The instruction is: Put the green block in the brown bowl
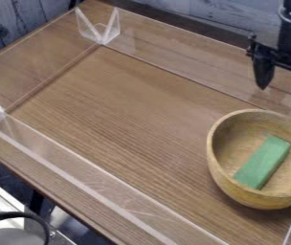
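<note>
Right now I see my gripper [281,80] at the upper right edge of the frame, pointing straight down with its two dark fingers [263,73] spread wide and nothing between them. It hangs above the far rim of the brown bowl [225,163], clear of the wood, and partly cut off by the frame's right border. Below it, in the lower right of the frame, the bowl sits on the wooden table [110,115]. Inside the bowl lies the green block [264,162], flat against the bottom and slanted from lower left to upper right. Clear plastic walls [58,158] border the tabletop along its edges.
</note>
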Available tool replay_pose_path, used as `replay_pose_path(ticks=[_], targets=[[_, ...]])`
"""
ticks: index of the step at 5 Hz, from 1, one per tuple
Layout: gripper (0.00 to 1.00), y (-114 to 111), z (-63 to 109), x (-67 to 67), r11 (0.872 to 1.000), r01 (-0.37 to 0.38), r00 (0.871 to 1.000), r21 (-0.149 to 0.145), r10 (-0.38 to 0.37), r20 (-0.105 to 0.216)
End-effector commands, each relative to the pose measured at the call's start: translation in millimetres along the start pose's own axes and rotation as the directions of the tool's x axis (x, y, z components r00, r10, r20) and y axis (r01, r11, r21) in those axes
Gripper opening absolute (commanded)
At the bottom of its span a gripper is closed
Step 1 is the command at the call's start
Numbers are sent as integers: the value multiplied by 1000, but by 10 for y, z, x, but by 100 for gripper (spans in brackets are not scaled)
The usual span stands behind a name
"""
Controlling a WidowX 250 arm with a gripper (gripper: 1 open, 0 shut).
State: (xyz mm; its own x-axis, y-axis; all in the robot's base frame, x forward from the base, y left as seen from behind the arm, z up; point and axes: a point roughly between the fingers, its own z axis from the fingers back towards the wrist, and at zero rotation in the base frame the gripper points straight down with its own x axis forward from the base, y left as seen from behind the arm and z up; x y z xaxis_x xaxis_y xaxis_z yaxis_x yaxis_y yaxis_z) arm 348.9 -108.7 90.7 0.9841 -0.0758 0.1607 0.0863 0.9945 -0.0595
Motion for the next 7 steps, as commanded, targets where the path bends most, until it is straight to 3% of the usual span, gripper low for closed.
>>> replay_pose_path(ticks=[1, 7], targets=[[0, -74, 147, 183, 1000, 6, 997, -9, -6, 78], [0, -90, -102, 142, 1000, 18, 999, -14, -18, 36]])
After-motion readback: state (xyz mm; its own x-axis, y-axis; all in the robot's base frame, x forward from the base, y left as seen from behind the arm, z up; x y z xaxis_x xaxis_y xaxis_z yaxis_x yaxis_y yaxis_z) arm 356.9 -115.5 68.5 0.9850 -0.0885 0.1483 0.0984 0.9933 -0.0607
